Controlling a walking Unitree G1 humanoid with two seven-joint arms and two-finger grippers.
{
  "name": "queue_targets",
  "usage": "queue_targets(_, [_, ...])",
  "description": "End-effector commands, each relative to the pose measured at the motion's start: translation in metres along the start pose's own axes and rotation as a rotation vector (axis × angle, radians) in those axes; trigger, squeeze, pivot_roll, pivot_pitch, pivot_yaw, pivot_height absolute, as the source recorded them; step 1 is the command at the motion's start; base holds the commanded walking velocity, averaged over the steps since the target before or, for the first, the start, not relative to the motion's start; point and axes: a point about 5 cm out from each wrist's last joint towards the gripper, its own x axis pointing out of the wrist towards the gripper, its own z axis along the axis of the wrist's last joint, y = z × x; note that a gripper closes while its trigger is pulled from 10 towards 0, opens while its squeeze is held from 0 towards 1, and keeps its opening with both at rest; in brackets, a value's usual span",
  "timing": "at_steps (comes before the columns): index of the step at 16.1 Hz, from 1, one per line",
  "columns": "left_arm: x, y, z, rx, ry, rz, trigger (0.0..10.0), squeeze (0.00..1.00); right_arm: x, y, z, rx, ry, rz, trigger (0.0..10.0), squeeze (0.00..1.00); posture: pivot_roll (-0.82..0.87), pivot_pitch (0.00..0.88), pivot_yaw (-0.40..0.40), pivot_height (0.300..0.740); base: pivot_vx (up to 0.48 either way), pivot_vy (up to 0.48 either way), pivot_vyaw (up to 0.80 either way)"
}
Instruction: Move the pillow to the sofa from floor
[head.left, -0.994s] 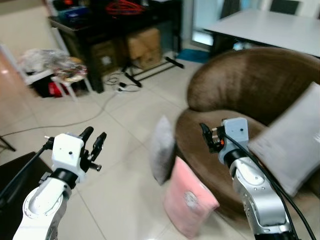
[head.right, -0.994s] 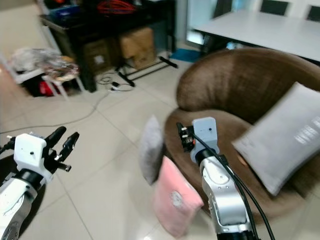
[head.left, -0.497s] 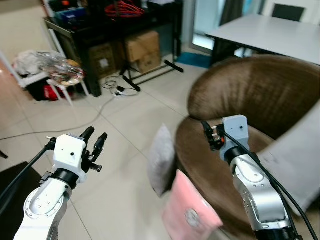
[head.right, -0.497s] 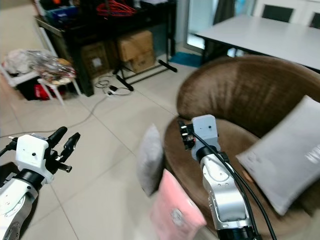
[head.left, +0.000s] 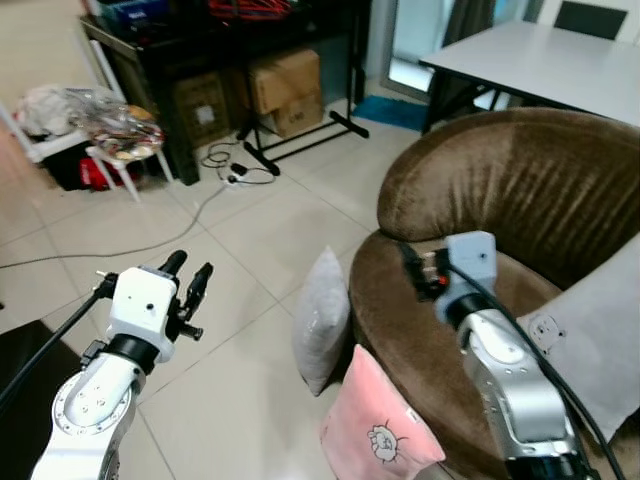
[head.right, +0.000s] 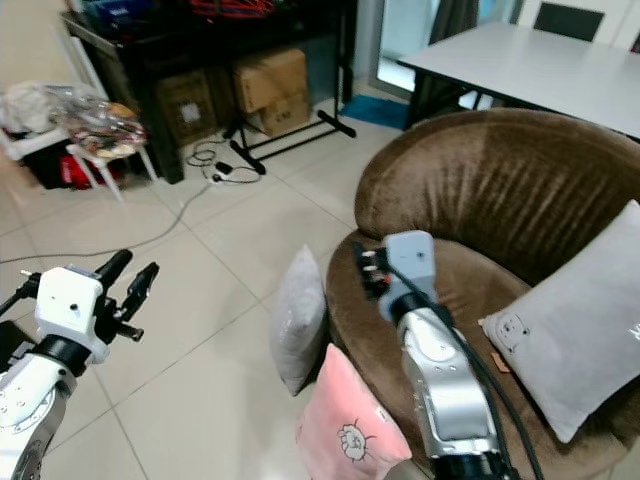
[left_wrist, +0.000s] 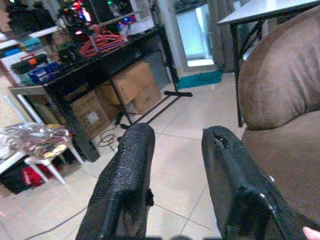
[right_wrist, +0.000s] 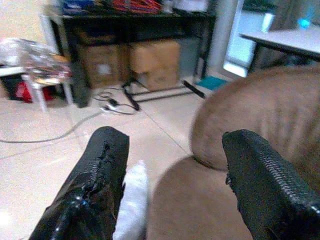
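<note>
- Leaning against brown sofa (head.left: 520, 190) front: grey pillow (head.left: 322, 318) and pink pillow (head.left: 378, 430), both on tiled floor (head.left: 250, 230).
- Left gripper (head.left: 186, 282) spread, empty.
- Right gripper (right_wrist: 170, 185) spread, empty, above sofa seat edge.

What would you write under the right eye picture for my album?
Both open hands raised, grey pillow and pink pillow propped against the brown sofa.

The sofa (head.left: 520, 190) looks like brown velvety cloth with a soft sheen. Leaning on its front, a grey pillow (head.left: 322, 320) in matt woven fabric and a pink pillow (head.left: 375, 432), smooth cloth. Floor (head.left: 250, 230) beside the sofa is glossy pale tile. Gripper fingers (left_wrist: 125, 190) have rough, pebbled black rubbery pads.
</note>
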Motion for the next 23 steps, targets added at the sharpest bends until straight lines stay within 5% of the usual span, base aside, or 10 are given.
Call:
queue_targets(1, [-0.001,0.001,-0.004,0.011,0.020,0.007,10.0,0.00,0.002,-0.001,0.002,0.002,-0.008,0.003,10.0,0.00,-0.04,0.000,0.040,0.675,0.000,0.000,0.00])
queue_targets(12, [-0.001,0.000,-0.003,0.022,0.008,0.020,10.0,0.00,0.010,-0.001,0.006,-0.008,-0.022,0.021,10.0,0.00,-0.03,0.000,0.023,0.570,0.000,0.000,0.00])
queue_targets(23, [-0.002,0.000,-0.005,-0.003,0.015,0.054,10.0,0.00,0.012,0.002,-0.001,-0.027,0.009,0.016,10.0,0.00,-0.02,0.000,-0.002,0.565,0.097,0.000,0.00])
